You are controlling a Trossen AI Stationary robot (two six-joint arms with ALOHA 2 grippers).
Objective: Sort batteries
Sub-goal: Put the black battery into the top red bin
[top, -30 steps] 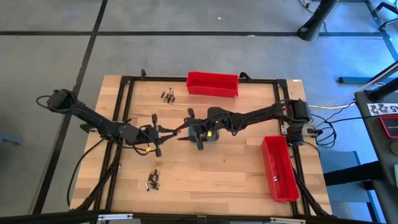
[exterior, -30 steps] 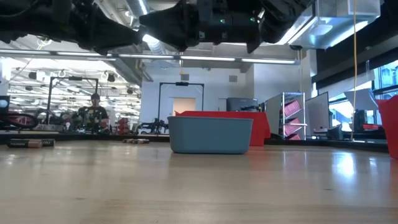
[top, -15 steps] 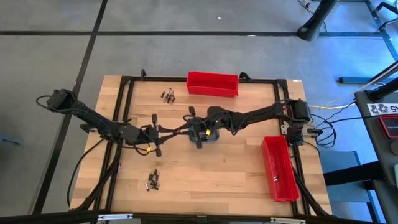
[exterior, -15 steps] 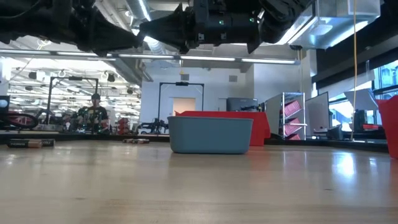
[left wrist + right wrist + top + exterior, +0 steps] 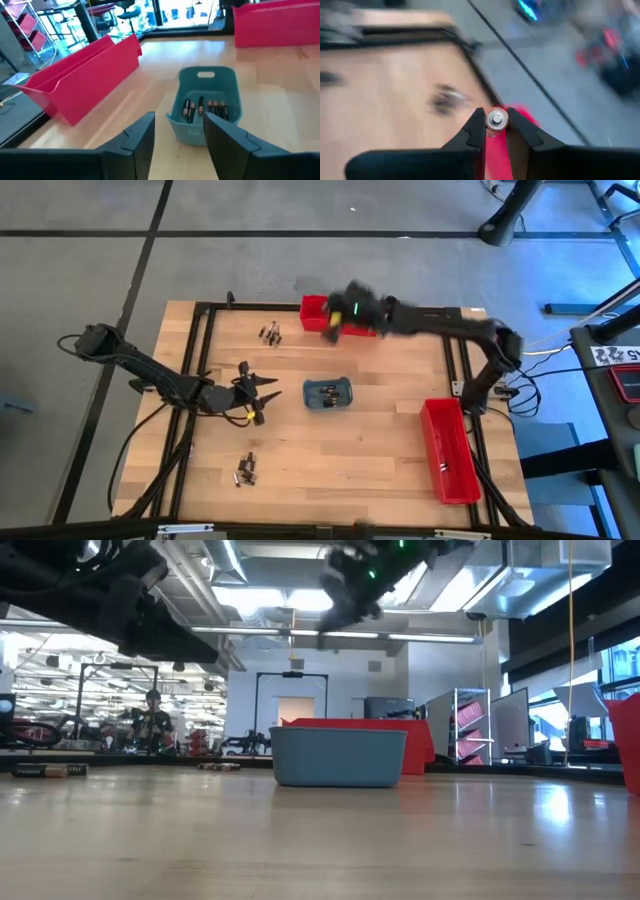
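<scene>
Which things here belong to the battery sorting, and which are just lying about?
Job:
- battery held in right pincer
- batteries in grey-blue tray
- loose battery clusters
- red bins
- left pincer, open beside tray

Lying about:
- cables at table edge
- person in the room behind

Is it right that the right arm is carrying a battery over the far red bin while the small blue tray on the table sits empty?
Not quite: the blue tray isn't empty. The left wrist view shows several batteries lying in it. The rest holds: the right gripper pinches a battery in its fingers by the far red bin.
</scene>
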